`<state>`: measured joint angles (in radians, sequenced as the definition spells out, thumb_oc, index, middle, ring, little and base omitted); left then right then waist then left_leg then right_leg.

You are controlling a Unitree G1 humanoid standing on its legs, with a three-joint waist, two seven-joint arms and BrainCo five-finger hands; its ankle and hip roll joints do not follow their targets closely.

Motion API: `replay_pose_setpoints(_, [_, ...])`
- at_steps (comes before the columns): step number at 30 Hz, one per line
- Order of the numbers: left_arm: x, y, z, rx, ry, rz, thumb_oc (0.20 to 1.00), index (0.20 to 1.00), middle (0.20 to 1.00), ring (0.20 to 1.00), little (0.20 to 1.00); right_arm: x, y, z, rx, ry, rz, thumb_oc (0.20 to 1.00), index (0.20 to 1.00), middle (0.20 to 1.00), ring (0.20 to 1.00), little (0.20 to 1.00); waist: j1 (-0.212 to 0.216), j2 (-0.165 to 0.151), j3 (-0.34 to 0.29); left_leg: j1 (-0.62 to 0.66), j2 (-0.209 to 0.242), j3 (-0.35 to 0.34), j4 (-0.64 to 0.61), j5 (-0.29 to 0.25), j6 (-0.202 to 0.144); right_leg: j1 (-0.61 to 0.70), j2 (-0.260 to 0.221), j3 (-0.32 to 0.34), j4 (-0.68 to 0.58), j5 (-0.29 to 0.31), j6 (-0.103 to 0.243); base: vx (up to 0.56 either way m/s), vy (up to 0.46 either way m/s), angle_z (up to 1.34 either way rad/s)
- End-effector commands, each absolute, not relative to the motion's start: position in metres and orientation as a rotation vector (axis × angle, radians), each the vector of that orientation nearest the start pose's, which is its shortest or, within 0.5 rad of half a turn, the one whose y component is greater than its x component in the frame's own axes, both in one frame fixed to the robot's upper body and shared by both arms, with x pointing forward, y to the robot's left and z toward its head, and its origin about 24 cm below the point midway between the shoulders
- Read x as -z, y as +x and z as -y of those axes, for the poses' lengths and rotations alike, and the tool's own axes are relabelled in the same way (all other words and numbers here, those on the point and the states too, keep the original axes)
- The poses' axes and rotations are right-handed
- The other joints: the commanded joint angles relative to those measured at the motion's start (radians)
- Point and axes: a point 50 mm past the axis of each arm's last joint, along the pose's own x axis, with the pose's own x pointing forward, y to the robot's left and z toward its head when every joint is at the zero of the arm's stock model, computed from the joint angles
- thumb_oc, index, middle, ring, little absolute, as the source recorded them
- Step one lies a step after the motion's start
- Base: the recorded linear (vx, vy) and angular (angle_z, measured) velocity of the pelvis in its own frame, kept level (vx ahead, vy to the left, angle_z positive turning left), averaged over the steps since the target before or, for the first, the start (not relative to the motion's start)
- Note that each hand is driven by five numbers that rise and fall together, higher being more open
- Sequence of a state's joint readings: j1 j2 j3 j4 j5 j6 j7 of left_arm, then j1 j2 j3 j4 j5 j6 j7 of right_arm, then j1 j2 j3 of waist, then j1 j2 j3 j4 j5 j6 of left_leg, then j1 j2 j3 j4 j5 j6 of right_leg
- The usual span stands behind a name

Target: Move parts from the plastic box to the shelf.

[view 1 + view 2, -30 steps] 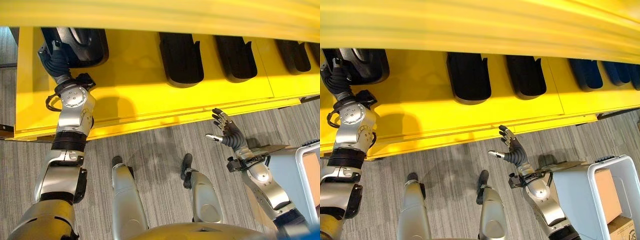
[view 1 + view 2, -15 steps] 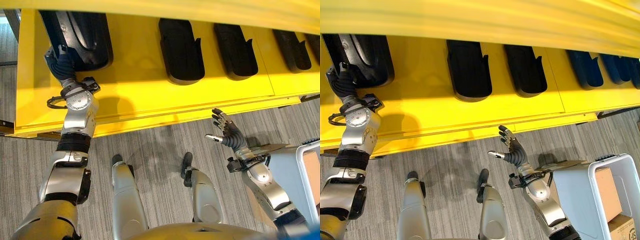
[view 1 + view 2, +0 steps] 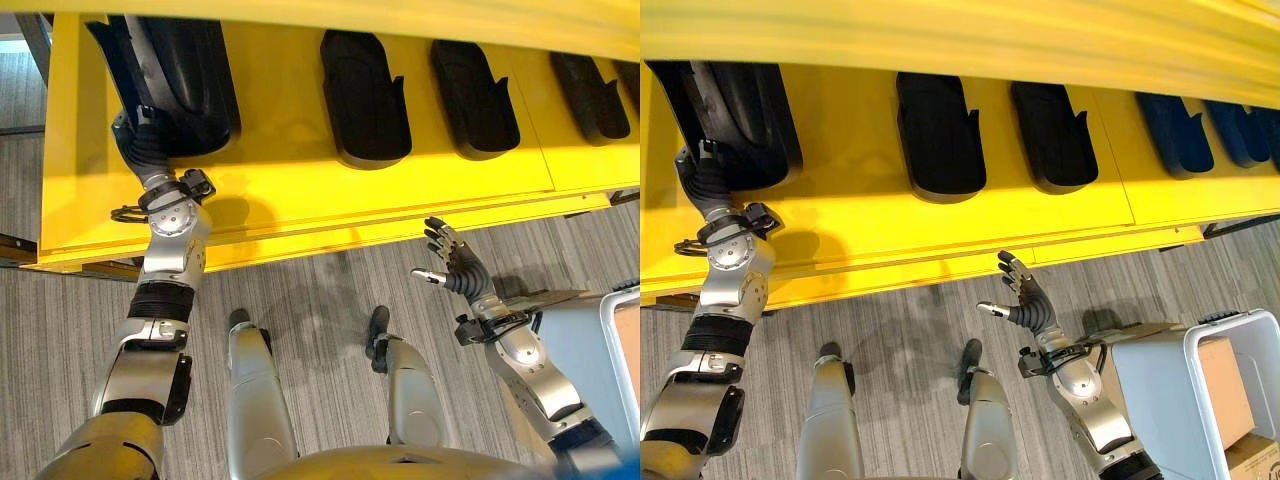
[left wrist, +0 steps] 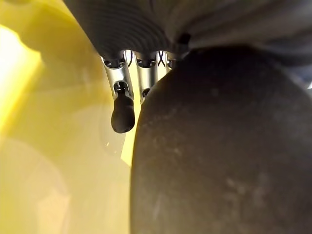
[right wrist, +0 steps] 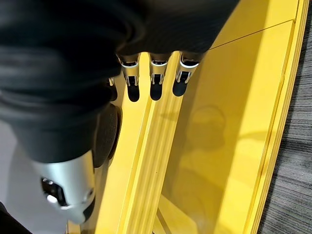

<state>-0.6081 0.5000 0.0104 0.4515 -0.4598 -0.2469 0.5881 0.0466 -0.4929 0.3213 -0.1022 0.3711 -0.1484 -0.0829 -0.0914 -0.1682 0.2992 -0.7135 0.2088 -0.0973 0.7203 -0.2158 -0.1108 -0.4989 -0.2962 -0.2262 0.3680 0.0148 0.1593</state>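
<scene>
the left hand (image 3: pixel 140 135) reaches onto the yellow shelf (image 3: pixel 290 180) against a black part (image 3: pixel 185 75) at its far left end, likely seating it in line with the other parts (image 3: pixel 365 95) already laid there; its fingers are partly hidden behind the part, so i cannot tell whether they are closed on it. the right hand (image 3: pixel 1025 295) hangs idle over the floor with fingers spread, near the grey box (image 3: pixel 1185 385). no writing can be read.
</scene>
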Motion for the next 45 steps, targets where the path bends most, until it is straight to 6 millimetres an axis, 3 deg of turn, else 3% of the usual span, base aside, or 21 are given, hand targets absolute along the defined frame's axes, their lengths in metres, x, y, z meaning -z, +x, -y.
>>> replay_pose_setpoints(1, [-0.118,0.332,-0.264,-0.638,-0.174,0.244,0.200,0.200,0.200,0.200,0.200,-0.085,0.232,0.179,-0.242,-0.093,0.193,1.000,1.000,1.000,1.000,1.000,0.013,0.021,-0.013,0.039,-0.021,0.037,-0.150,0.084,0.035,-0.067,-0.010,0.004,0.188,-0.116,-0.034,0.00,0.000,0.00])
replay_pose_setpoints(11, [-0.098,0.320,-0.268,-0.657,-0.214,0.198,0.200,0.200,0.200,0.200,0.200,-0.082,0.230,0.179,-0.248,-0.093,0.177,1.000,1.000,1.000,1.000,1.000,0.028,0.028,-0.011,0.049,-0.022,0.038,-0.157,0.090,0.033,-0.063,-0.016,0.006,0.199,-0.122,-0.035,0.00,0.000,0.00])
replay_pose_setpoints(34, [-0.092,0.314,-0.279,-0.701,-0.240,0.176,0.200,0.200,0.200,0.200,0.200,-0.081,0.229,0.177,-0.260,-0.092,0.169,1.000,1.000,1.000,1.000,1.000,0.042,0.018,0.008,0.039,-0.028,0.033,-0.138,0.086,0.039,-0.061,-0.024,0.006,0.219,-0.129,-0.034,0.00,0.001,0.01])
replay_pose_setpoints(45, [-0.084,0.305,-0.297,-0.759,-0.212,0.140,0.200,0.200,0.200,0.200,0.200,-0.083,0.229,0.177,-0.276,-0.107,0.175,1.000,1.000,1.000,1.000,1.000,0.053,0.022,0.024,0.038,-0.031,0.032,-0.132,0.086,0.042,-0.061,-0.026,0.006,0.227,-0.129,-0.036,0.00,0.000,0.00])
